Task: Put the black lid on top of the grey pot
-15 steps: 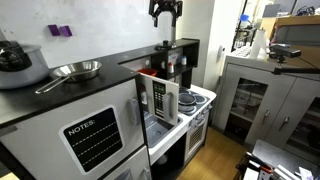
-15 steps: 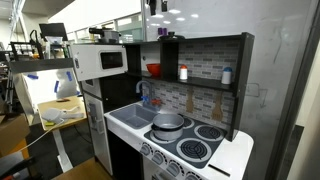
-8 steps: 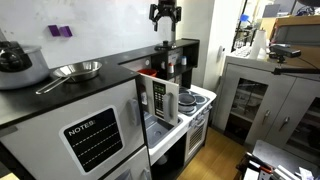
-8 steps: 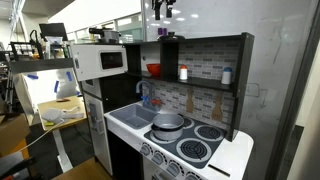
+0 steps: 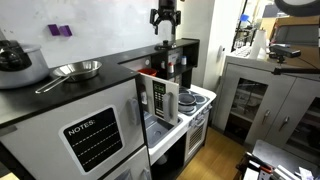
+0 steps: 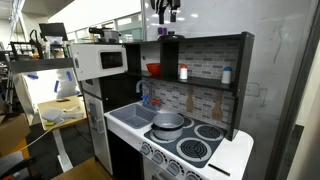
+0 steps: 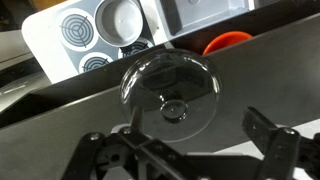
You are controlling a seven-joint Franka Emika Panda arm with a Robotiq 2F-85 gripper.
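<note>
The lid (image 7: 168, 90) is a round, see-through disc with a dark knob. It lies flat on the black top of the toy kitchen's shelf unit, and its knob shows in both exterior views (image 5: 166, 43) (image 6: 165, 35). My gripper (image 7: 185, 150) is open and empty, hanging above the lid with a finger on each side of it. It is high in both exterior views (image 5: 165, 17) (image 6: 167, 10). The grey pot (image 6: 168, 122) stands on the stove's near-left burner, below the shelf, and shows from above in the wrist view (image 7: 122, 17).
A red bowl (image 6: 153, 70) and small bottles (image 6: 184, 72) stand on the shelf under the lid. A sink (image 6: 130, 117) lies beside the stove and a microwave (image 6: 102, 60) next to the shelf. A metal pan (image 5: 75, 70) sits on the dark counter.
My gripper has come down a little towards the lid on the shelf top. The lid and the pot have not moved.
</note>
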